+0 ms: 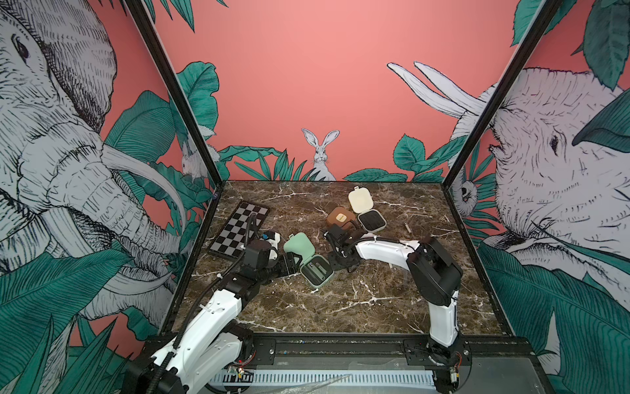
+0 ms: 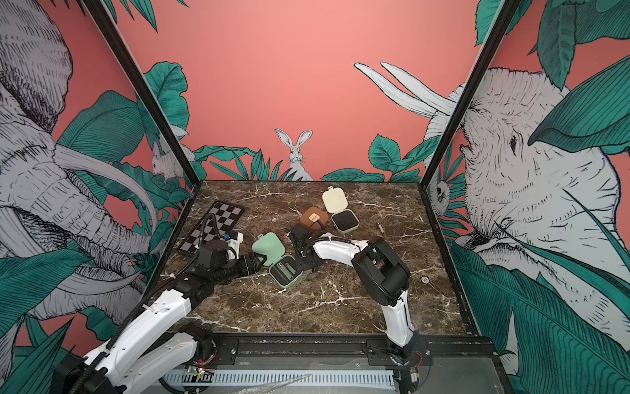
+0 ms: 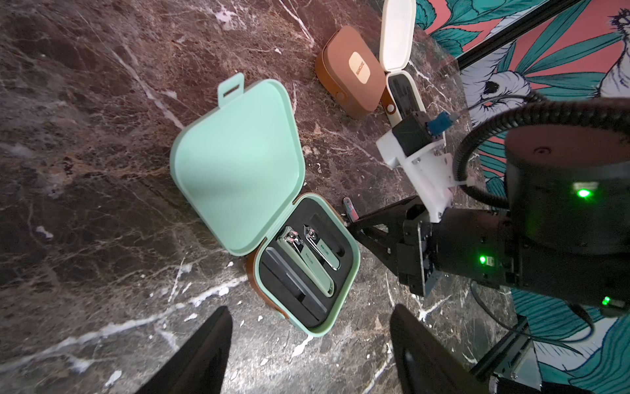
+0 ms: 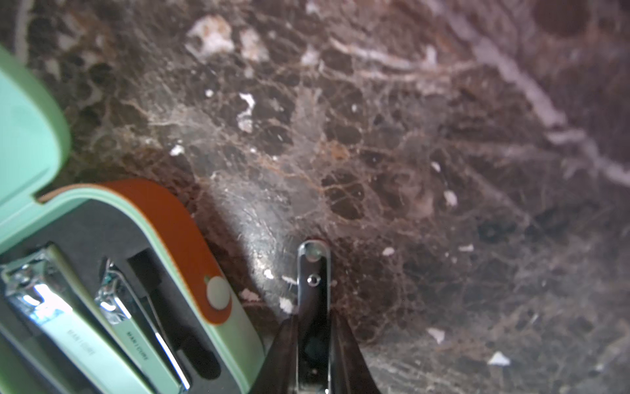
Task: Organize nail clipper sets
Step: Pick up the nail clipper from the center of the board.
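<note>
Starting at the left edge of the table [image 1: 341, 307], Ben, what lies there?

A black-and-grey checkerboard [image 1: 238, 227], Ana, toward the far left corner.

And the left gripper?

The left gripper [image 3: 309, 310] hangs low just left of the mint green case [image 1: 308, 260]. Its jaws are spread wide and released, with nothing between them.

Where does that case sit?

Near the middle of the table, a little toward the left edge, with its lid open. In the black insert [image 3: 317, 211] lie two green clippers [image 3: 306, 269] side by side, with a dark file [image 3: 293, 285] next to them. A brown strap [image 4: 184, 238] runs round the base.

Then the right gripper?

The right gripper [image 4: 314, 327] is down just beside the right side of that base. Its jaws are clenched on a slim metal tool [image 4: 313, 269], whose rounded end sticks out in front. Whether the tool touches the table I cannot tell.

And further right?

The brown case [image 1: 341, 218] is closed. Right beside it is the cream case [image 1: 367, 211], open with its lid toward the far edge. Both lie beyond the middle of the table. A small loose tool [image 1: 407, 228] lies alone, nearer the right edge.
</note>
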Available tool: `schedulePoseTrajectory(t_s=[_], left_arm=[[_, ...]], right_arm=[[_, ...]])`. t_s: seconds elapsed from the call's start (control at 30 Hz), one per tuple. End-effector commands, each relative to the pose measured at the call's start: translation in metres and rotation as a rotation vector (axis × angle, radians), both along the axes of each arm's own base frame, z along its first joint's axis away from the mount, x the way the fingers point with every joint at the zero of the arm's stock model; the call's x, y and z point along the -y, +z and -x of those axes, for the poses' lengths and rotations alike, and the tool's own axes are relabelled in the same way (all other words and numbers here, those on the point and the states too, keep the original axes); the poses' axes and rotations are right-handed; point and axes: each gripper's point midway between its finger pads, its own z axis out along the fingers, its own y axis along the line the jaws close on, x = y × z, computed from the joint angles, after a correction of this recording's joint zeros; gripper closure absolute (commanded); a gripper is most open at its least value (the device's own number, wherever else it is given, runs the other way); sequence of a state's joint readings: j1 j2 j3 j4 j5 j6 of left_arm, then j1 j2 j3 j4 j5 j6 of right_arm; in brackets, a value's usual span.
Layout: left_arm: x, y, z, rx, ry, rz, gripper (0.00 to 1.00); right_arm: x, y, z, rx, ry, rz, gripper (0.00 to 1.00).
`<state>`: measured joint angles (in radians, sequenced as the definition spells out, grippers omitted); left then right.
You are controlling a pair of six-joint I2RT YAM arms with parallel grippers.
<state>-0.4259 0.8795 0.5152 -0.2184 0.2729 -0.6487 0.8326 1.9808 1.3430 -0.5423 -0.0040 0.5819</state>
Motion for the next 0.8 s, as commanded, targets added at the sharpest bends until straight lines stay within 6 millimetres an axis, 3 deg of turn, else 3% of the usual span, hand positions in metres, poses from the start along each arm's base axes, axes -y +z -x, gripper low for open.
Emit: schedulePoseTrajectory(t_s=[0.0,0.33,0.6,0.77], left_arm=[[0.004,0.007,0.0,0.015,-0.021,0.005,0.23],[0.053,0.068,-0.024,0.003,-0.181,0.167,0.23],[0.09,0.119,-0.047,0.028,-0.272,0.371,0.27],[0.098,0.133,-0.053,0.045,-0.288,0.433,0.27]], right_arm=[[0.005,0.01,0.008,0.005,0.013,0.005,0.88],[0.011,0.106,-0.015,0.143,-0.001,-0.187,0.95],[-0.027,0.178,-0.004,0.123,0.146,-0.54,0.96],[-0.048,0.202,0.002,0.068,0.17,-0.717,0.96]])
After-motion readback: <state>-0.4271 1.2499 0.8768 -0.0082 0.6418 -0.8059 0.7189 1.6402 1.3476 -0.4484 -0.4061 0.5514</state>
